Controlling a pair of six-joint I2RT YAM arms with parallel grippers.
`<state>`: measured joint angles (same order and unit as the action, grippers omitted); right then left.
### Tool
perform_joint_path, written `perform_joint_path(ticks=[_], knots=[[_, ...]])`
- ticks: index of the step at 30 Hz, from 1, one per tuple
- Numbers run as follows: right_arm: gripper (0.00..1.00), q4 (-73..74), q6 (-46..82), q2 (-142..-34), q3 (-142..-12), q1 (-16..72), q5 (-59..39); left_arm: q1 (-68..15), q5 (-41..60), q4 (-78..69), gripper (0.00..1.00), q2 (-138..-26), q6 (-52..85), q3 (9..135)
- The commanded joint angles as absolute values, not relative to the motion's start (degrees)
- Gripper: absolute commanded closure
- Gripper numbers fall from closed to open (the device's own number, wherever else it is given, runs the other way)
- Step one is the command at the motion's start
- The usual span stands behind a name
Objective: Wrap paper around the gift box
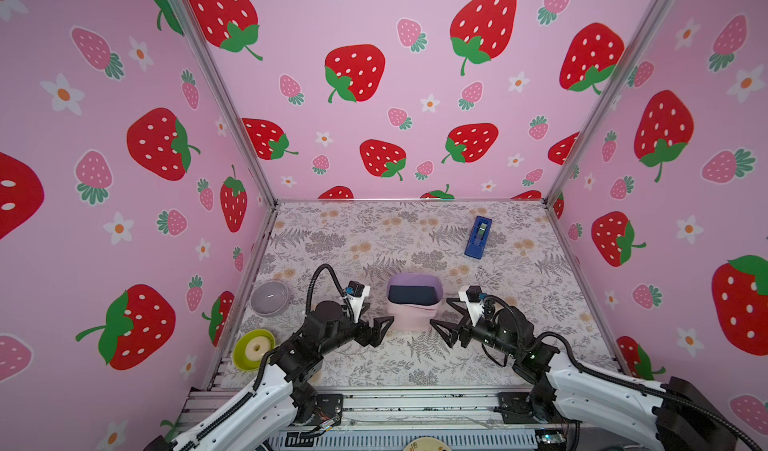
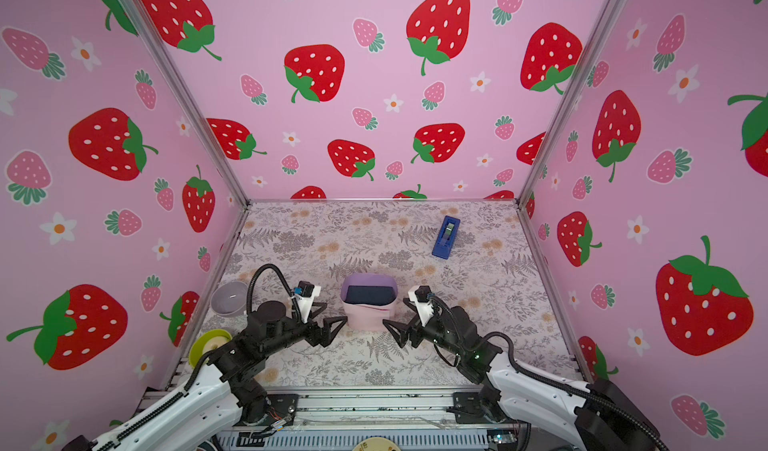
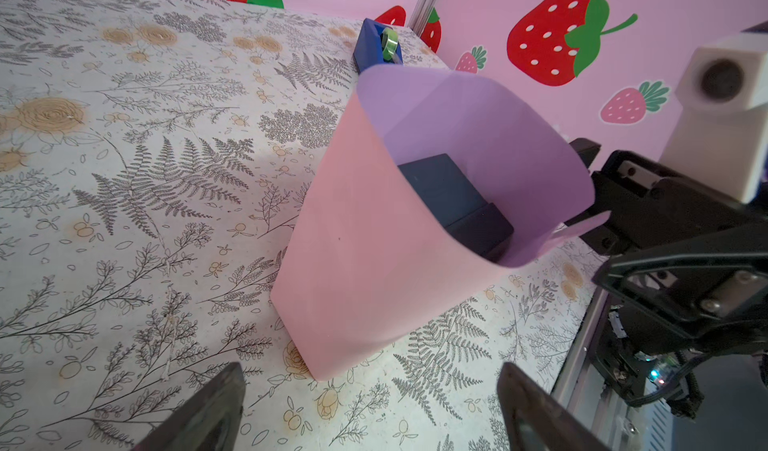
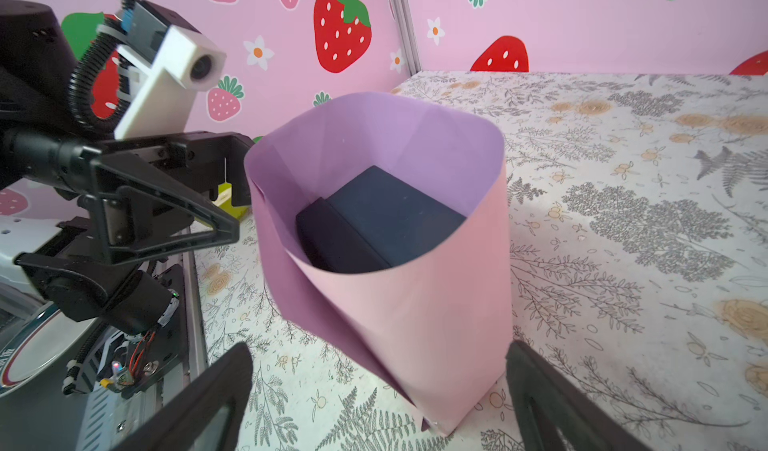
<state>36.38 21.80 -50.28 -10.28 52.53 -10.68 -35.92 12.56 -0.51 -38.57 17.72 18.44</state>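
In both top views the left end effector (image 1: pixel 380 315) hung with its jaws spread wide and nothing between them. It was just beside the paper (image 1: pixel 411 321) at its 9 o'clock, and I could not tell whether it touched. The paper stood on the desk (image 1: pixel 374 241) as an upright sleeve, pink face outward and lilac inward, open at the top. The box (image 1: pixel 413 294) sat down inside it, its dark top showing through the mouth. At the sleeve's 3 o'clock the right end effector (image 1: pixel 440 314) was likewise spread and empty, close to the paper. The tape dispenser (image 1: pixel 478 237) lay well apart at about 1 o'clock.

The step in hand looked like closing the sleeve over the box. To do it well, both sides probably had to come in together at box height, so that the thin wall creased along the box's edges rather than buckling. The overlap on the near side showed no tape that I could see. One end effector likely needed to pin it while the other pressed a wall down, or the sleeve could spring open or tip.
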Motion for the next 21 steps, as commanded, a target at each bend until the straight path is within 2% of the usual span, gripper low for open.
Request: perform_joint_path(ticks=[1,7,16,21], knots=[[0.04,36.7,17.3,-46.8,-9.7,53.2,-8.5,-36.6,13.2,-5.8,0.05,-41.2,16.0,18.9],[0.02,37.9,13.3,-45.7,-7.7,54.2,-10.2,-37.1,13.0,-7.6,0.05,-45.3,14.3,19.8],[0.01,39.8,15.7,-54.6,-10.9,55.6,-8.6,-37.1,11.2,-9.3,0.03,-47.4,14.3,20.2],[0.02,36.1,16.1,-57.9,-14.2,55.6,-6.1,-37.1,15.2,-9.8,0.03,-49.6,15.1,22.1]])
